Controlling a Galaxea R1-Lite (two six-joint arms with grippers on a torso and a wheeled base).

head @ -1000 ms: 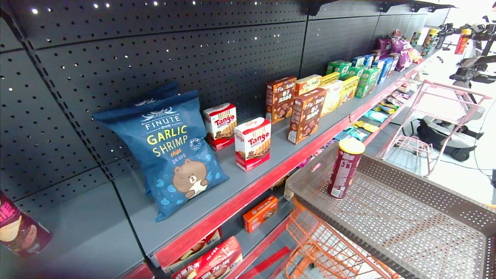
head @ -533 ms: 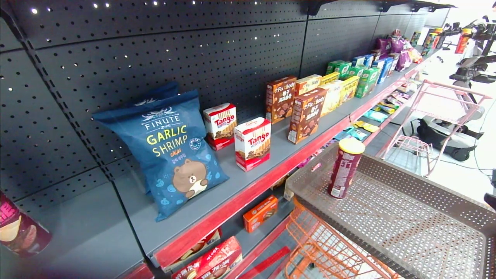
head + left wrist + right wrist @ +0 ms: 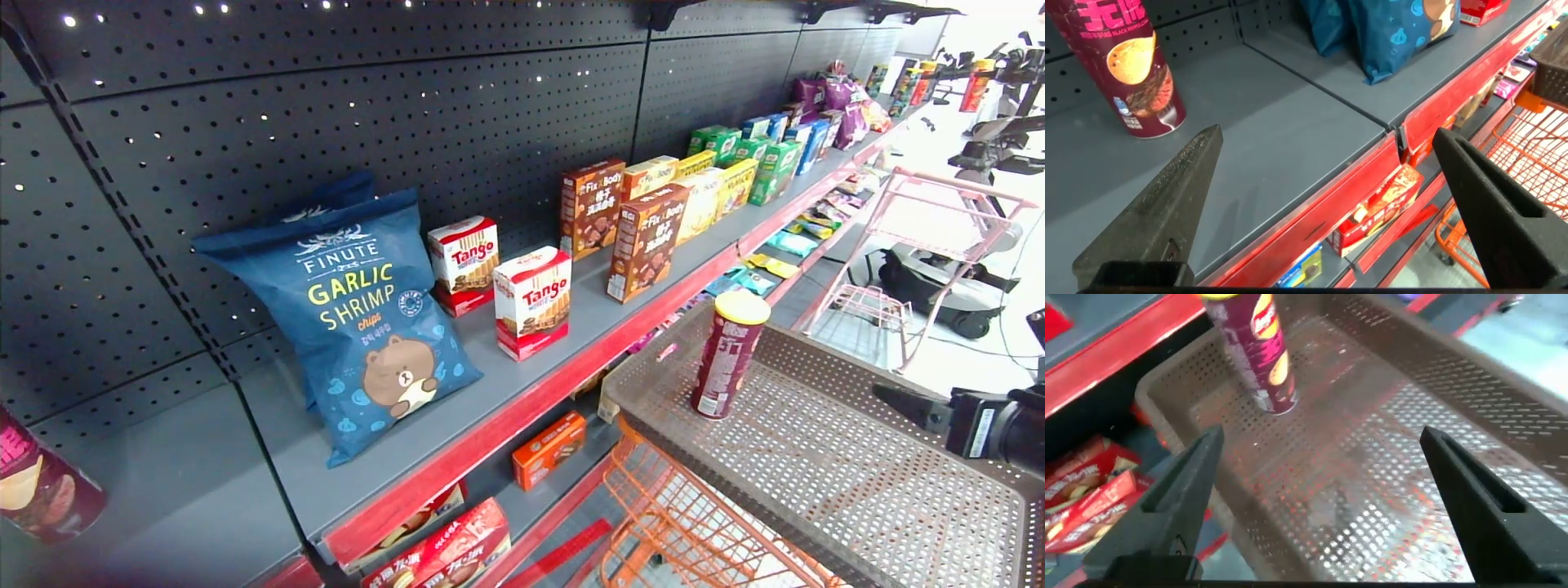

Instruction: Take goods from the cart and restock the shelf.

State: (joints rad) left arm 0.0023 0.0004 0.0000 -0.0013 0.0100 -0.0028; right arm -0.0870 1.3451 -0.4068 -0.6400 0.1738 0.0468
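Fingers (image 3: 1184,506) of the right tool (image 3: 1321,439) are standing wide apart and gripping nothing, and the tool is hanging over the perforated brown tray (image 3: 1388,465) that is sitting on top of the orange cart (image 3: 686,523). In the head view this tool is showing at the near right edge, above the tray's right side. A dark red can with a yellow lid (image 3: 727,355) is standing upright in the tray's far left corner, well apart from the tool and just beside the shelf's red front edge. The left tool (image 3: 1327,133) is also holding its fingers wide apart with nothing between them, and it is hovering over a bare stretch of the grey shelf (image 3: 1290,147) in the left bay. On that bay another dark red can (image 3: 1123,65) is standing upright, far and to the left of the tool. To the right of it a large blue chip bag (image 3: 359,318) is leaning against the black pegboard, with a second blue bag behind it. Further right two red-and-white boxes (image 3: 532,302) are standing upright, then two brown boxes (image 3: 645,241), then rows of yellow and green boxes running away along the shelf. On the lower shelf an orange box (image 3: 549,449) and flat red boxes (image 3: 449,555) are lying.
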